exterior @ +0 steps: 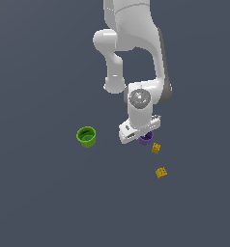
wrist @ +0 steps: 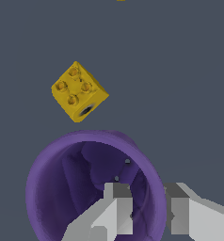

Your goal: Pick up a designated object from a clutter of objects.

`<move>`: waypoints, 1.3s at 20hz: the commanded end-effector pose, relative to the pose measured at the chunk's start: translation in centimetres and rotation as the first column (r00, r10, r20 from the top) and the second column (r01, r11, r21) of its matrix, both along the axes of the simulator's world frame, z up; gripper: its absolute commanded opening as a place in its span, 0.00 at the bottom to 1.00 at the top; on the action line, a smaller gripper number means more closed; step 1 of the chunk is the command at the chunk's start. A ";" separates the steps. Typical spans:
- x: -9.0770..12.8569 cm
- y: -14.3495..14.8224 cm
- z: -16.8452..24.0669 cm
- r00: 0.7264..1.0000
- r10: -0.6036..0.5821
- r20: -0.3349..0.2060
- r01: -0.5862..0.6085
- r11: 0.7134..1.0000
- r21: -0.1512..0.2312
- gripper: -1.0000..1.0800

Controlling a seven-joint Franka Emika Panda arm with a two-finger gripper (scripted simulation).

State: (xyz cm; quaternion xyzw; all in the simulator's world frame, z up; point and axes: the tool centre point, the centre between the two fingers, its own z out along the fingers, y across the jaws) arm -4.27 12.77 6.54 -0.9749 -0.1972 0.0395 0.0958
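Observation:
The purple cup (exterior: 145, 139) stands upright on the dark floor, partly hidden under my hand in the exterior view. In the wrist view the purple cup (wrist: 52, 188) opens toward the camera and fills the lower half of the picture. My gripper (wrist: 149, 195) straddles its rim: one finger (wrist: 117, 207) is inside the cup, the other finger (wrist: 180, 212) is outside, and the jaws stand close together with the wall between them. Seen from outside, the gripper (exterior: 142, 135) is down at the cup.
A yellow perforated block (exterior: 156, 148) (wrist: 79, 92) lies just beside the purple cup. A second yellow block (exterior: 161, 172) lies farther toward the front. The green cup (exterior: 86, 137) stands upright well off to the exterior view's left.

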 end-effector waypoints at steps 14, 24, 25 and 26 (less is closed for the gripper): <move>-0.6 -0.3 4.0 1.000 0.000 0.000 0.000 1.000 -0.001 0.00; -1.9 -1.0 12.8 1.000 0.000 0.000 0.000 1.000 -0.001 0.00; -2.1 -1.0 13.8 1.000 0.000 0.000 0.000 1.000 -0.001 0.00; -2.2 -1.1 14.9 1.000 0.000 0.000 0.000 1.000 -0.001 0.00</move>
